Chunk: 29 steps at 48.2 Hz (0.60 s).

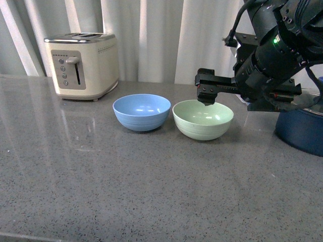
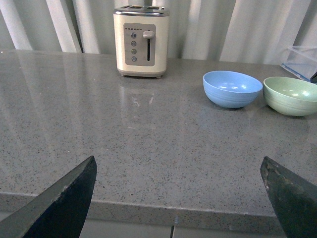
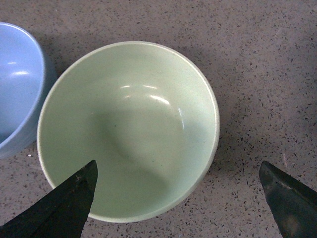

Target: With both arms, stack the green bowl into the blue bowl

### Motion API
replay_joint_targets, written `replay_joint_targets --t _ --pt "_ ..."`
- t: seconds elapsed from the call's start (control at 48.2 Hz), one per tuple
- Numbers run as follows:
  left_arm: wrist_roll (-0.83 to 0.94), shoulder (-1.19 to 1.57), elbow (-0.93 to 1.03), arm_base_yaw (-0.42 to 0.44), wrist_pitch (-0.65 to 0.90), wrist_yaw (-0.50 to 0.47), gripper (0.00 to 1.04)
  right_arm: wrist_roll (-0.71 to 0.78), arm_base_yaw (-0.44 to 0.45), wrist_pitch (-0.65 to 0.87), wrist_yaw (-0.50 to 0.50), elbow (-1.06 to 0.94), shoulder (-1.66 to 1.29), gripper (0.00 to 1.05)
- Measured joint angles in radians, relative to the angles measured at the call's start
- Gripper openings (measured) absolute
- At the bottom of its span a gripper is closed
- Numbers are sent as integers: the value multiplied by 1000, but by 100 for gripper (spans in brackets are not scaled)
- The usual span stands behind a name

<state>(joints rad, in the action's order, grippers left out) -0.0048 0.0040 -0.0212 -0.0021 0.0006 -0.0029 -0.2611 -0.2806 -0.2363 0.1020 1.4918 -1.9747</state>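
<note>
Two bowls sit side by side on a grey speckled stone countertop in the front view. A light sky-blue round matte bowl is on the left and a pale mint-green round matte bowl is just beside it on the right. Both are upright and empty, and whether their walls touch cannot be told. The black right gripper hangs over the far rim of the green bowl, apart from it. A cream two-slot toaster stands well to the left, near the white curtain. A dark blue round pot sits at the right edge, under the arm.

Seen from the left wrist, the left gripper hovers near the counter's front edge, its fingers spread wide with nothing between them. The toaster, blue bowl and green bowl lie far ahead of it.

From the right wrist, the right gripper looks straight down into the green bowl. Its fingers are wide apart and empty. One tip overlaps the bowl's rim and the other is over bare countertop beyond the bowl. The blue bowl shows at the picture's edge.
</note>
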Motion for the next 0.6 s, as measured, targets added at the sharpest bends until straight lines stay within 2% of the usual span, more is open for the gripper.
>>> replay_joint_targets --t 0.602 --pt "0 0 0 0 0 0 98 37 19 15 -34 60 -88 95"
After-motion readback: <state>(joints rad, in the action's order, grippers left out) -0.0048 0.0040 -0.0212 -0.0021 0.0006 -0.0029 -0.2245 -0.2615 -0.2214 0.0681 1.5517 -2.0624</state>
